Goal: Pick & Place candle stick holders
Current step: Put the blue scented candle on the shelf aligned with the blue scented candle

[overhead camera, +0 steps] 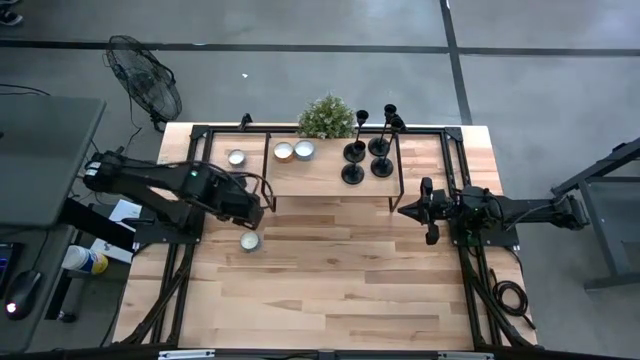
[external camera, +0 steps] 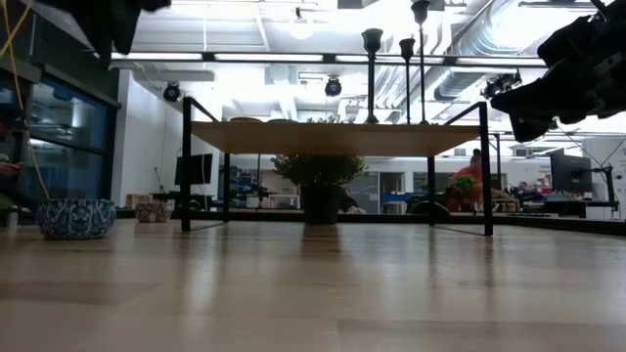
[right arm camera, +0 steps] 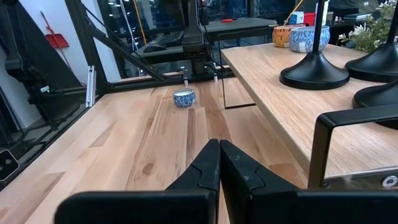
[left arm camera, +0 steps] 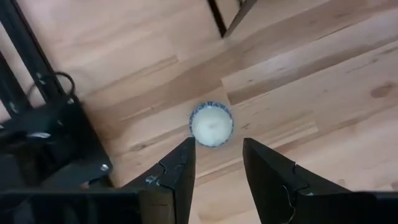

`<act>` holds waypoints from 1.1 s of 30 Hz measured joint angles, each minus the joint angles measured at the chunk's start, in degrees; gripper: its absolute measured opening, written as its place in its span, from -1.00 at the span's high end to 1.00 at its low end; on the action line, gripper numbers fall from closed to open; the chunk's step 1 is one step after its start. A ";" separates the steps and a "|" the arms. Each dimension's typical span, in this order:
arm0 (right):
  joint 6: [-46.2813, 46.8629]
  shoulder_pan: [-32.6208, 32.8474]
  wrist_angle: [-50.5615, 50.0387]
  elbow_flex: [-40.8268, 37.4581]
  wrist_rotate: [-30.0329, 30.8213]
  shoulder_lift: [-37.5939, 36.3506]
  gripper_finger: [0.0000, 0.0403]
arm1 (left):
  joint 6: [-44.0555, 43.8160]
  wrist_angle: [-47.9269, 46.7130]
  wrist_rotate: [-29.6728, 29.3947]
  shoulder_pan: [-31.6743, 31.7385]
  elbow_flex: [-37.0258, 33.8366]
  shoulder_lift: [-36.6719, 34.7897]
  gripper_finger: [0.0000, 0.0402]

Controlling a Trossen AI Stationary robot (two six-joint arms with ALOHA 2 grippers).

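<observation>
We see four matte-black holders (overhead camera: 366, 150) with flared round bases on the wooden shelf (overhead camera: 320, 175); left gripper (left arm camera: 217, 163) open, apparently empty, above a small round candle (left arm camera: 211, 124); right gripper (right arm camera: 219, 163) closed, empty.

Four matte-black candle stick holders (overhead camera: 367, 150) stand upright, clustered on the raised shelf (overhead camera: 320, 175), just beyond the right gripper (overhead camera: 403, 211), ungripped.

Matt black candle stick holders (overhead camera: 366, 150); smooth pale wood table (overhead camera: 340, 290); glazed bowl (left arm camera: 211, 124).
</observation>
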 joint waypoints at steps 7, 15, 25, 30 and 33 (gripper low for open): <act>0.00 0.00 0.04 0.00 0.00 0.00 1.00 | -2.57 9.14 3.04 0.00 -9.37 0.06 0.35; 0.00 -0.02 0.13 0.00 0.00 0.00 1.00 | -6.39 16.19 4.91 0.00 -18.14 -0.02 0.35; 0.00 0.00 0.17 0.00 -0.02 0.00 1.00 | -8.16 19.80 8.34 0.00 -26.08 0.04 0.34; 0.00 -0.01 0.17 0.00 -0.02 0.00 1.00 | -9.20 21.40 8.58 0.00 -28.90 0.04 0.34; 0.00 0.00 0.17 0.00 -0.02 0.00 1.00 | -8.88 25.41 9.82 0.00 -31.08 0.02 0.34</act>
